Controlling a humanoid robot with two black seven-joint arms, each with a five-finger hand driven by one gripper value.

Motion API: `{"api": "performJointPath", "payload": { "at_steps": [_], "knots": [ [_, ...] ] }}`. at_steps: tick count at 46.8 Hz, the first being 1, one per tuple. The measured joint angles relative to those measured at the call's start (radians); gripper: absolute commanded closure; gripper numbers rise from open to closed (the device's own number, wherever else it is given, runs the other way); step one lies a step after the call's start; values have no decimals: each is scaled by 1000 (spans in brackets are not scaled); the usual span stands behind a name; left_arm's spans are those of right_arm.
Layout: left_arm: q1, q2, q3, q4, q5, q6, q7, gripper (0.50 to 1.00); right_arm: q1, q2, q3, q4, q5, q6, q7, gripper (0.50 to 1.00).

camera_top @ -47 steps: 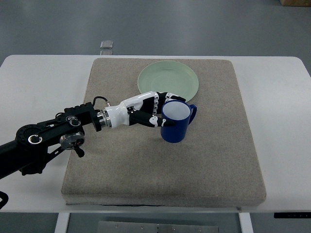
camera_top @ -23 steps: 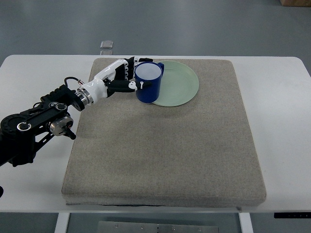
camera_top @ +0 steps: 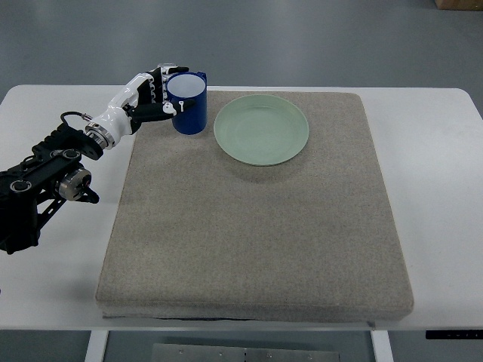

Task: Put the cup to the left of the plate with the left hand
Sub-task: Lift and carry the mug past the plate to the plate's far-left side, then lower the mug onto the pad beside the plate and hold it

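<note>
I see left hand (camera_top: 160,96) wrapped around blue cup (camera_top: 188,102) | cup upright, left of green plate (camera_top: 261,129), over mat (camera_top: 256,226) corner | rigid, likely slick glaze; side-wall grip suits

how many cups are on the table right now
1. The blue cup is held in the left hand at the mat's far left corner, just left of the green plate.

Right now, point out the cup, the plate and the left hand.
cup (camera_top: 189,113): top view, on its blue outer wall.
plate (camera_top: 261,129): top view, on its pale green centre.
left hand (camera_top: 155,94): top view, on the white knuckles beside the cup.
</note>
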Motion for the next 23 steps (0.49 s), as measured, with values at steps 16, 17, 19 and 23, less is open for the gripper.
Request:
{"api": "performJointPath", "payload": {
  "at_steps": [16, 17, 19, 23],
  "knots": [
    [9, -3, 6, 101, -6, -13, -68, 844, 0, 0, 0, 0, 0, 1, 0, 566],
    [9, -4, 7, 107, -6, -13, -68, 844, 0, 0, 0, 0, 0, 1, 0, 566],
    [9, -7, 9, 119, -6, -13, -69, 844, 0, 0, 0, 0, 0, 1, 0, 566],
    [9, -14, 11, 133, -6, -13, -69, 840, 0, 0, 0, 0, 0, 1, 0, 566]
  ]
}}
